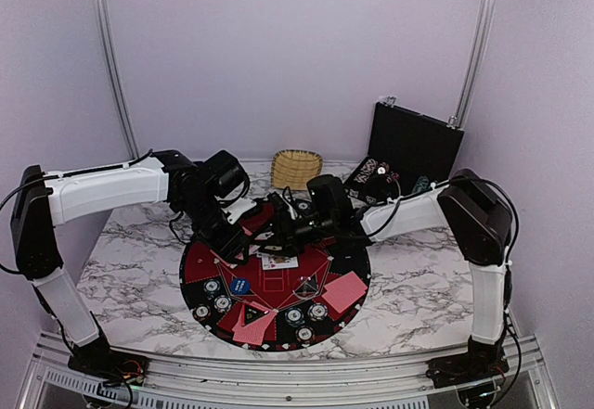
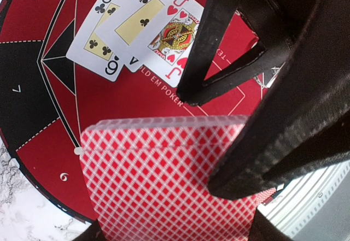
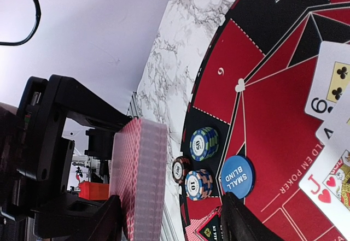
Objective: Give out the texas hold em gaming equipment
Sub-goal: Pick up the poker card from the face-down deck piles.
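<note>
My left gripper [image 2: 178, 233] is shut on a thick deck of red-backed playing cards [image 2: 164, 175], holding it above the round mat [image 2: 33, 99]. It hangs over the mat's left side in the top view [image 1: 243, 242]. My right gripper [image 3: 172, 222] is open, and the deck's edge [image 3: 139, 181] stands close to one finger; from above it meets the deck near the mat's middle [image 1: 278, 233]. Three face-up cards [image 2: 142, 28] lie fanned on the red felt. Chip stacks [image 3: 203, 142] and a blue small-blind button [image 3: 237, 176] sit on the mat's rim.
Red-backed card pairs [image 1: 345, 290] and more chip groups [image 1: 304, 321] lie on the mat's near half. A wicker basket [image 1: 297, 168] and an open black case [image 1: 413, 145] stand at the back. The marble table [image 1: 130, 279] ends at a metal rail.
</note>
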Robot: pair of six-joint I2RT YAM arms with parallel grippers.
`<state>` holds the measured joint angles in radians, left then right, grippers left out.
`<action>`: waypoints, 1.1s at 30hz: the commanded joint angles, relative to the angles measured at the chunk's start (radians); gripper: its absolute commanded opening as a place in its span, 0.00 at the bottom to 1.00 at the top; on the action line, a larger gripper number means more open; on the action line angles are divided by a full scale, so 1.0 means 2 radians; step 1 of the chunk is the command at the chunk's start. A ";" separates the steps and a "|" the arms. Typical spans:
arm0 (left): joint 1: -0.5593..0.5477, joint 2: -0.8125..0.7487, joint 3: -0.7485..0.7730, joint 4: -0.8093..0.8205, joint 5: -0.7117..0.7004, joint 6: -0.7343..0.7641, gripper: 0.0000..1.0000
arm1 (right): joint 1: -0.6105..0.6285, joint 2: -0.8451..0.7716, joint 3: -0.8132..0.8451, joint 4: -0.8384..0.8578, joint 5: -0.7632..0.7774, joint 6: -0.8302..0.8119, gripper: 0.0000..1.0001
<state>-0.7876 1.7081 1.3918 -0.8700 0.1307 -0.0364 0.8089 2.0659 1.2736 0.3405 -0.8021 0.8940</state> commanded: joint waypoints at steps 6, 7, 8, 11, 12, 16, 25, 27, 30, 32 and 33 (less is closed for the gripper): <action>-0.003 -0.012 0.002 -0.011 0.007 0.005 0.37 | -0.010 -0.020 -0.004 0.008 0.009 -0.005 0.62; -0.003 -0.011 0.001 -0.011 0.008 0.006 0.37 | -0.010 -0.020 -0.004 0.015 0.004 -0.003 0.63; -0.003 -0.012 0.001 -0.011 0.008 0.006 0.37 | -0.009 -0.021 -0.005 0.025 0.001 0.003 0.65; -0.003 -0.012 0.002 -0.011 0.007 0.005 0.37 | -0.004 -0.025 -0.005 0.044 -0.003 0.008 0.71; -0.003 -0.012 0.002 -0.011 0.007 0.005 0.37 | -0.001 -0.024 -0.002 0.045 -0.004 0.008 0.71; -0.003 -0.011 0.004 -0.011 0.008 0.005 0.37 | 0.009 -0.012 0.013 0.040 -0.004 0.008 0.72; -0.004 -0.013 0.005 -0.011 0.007 0.004 0.37 | 0.020 0.020 0.039 0.018 0.008 0.002 0.67; -0.004 -0.015 0.004 -0.011 0.004 0.004 0.37 | 0.017 0.020 0.043 -0.002 0.019 -0.009 0.65; -0.003 -0.018 0.005 -0.010 0.003 0.004 0.37 | 0.011 0.017 0.040 -0.022 0.030 -0.020 0.61; -0.003 -0.019 0.005 -0.010 0.002 0.004 0.37 | 0.006 0.015 0.036 -0.030 0.035 -0.026 0.59; -0.003 -0.019 0.004 -0.010 0.001 0.004 0.37 | 0.004 0.014 0.034 -0.033 0.036 -0.028 0.59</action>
<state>-0.7895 1.7061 1.3918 -0.8703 0.1310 -0.0364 0.8326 2.0880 1.3220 0.3271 -0.7666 0.8780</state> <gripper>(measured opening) 0.665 0.595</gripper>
